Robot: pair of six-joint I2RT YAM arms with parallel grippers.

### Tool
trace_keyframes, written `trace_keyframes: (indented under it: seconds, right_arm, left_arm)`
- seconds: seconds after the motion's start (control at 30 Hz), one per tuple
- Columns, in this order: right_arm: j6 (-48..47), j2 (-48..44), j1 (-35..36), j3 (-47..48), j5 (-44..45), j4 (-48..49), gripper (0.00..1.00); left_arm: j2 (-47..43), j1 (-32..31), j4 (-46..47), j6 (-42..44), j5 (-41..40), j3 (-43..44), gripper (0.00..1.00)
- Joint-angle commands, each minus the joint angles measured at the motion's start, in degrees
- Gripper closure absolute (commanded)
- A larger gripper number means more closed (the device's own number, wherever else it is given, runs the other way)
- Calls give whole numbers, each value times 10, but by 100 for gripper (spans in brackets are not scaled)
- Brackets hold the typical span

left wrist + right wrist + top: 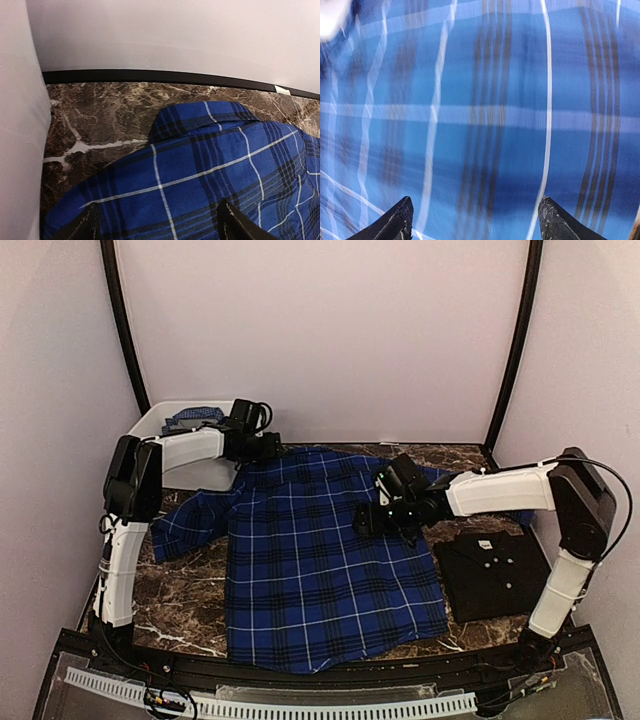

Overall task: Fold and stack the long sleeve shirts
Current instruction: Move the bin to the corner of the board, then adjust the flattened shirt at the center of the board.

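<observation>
Black shirt (497,575) lies folded at four o'clock, seemingly done. Blue plaid shirt (320,570) is spread flat at centre, one sleeve out toward nine o'clock, not yet folded or stacked. Left gripper (157,209) at eleven o'clock and right gripper (476,200) at two o'clock hover over it, both wide and empty.

The royal-blue plaid button-up shirt (320,570) covers most of the dark marble tabletop (185,605). Left of it, below its sleeve, bare marble lies open, and a bare strip runs beyond its collar to the back wall (320,340). A white plastic tub (200,478) blocks its far-left corner. A folded black shirt (495,575) lies just beside its right edge.
</observation>
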Motion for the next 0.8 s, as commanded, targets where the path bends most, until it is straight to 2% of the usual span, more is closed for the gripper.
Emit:
trace_keyframes:
  seconds: [0.0, 0.27, 0.53, 0.63, 0.77]
  right_arm:
    - [-22, 39, -52, 65, -54, 98, 17]
    - [-28, 167, -127, 215, -137, 135, 19]
    - [17, 316, -151, 362, -185, 152, 20]
    - [40, 351, -160, 385, -183, 142, 21]
    - [56, 349, -167, 353, -144, 114, 21]
  left_arm:
    - [-63, -28, 15, 29, 31, -2, 21]
    - [-109, -63, -2, 2, 5, -34, 20]
    - [-108, -42, -2, -2, -9, -78, 19]
    - [-103, -29, -6, 1, -8, -80, 19]
    - [-99, -15, -11, 6, -10, -82, 19]
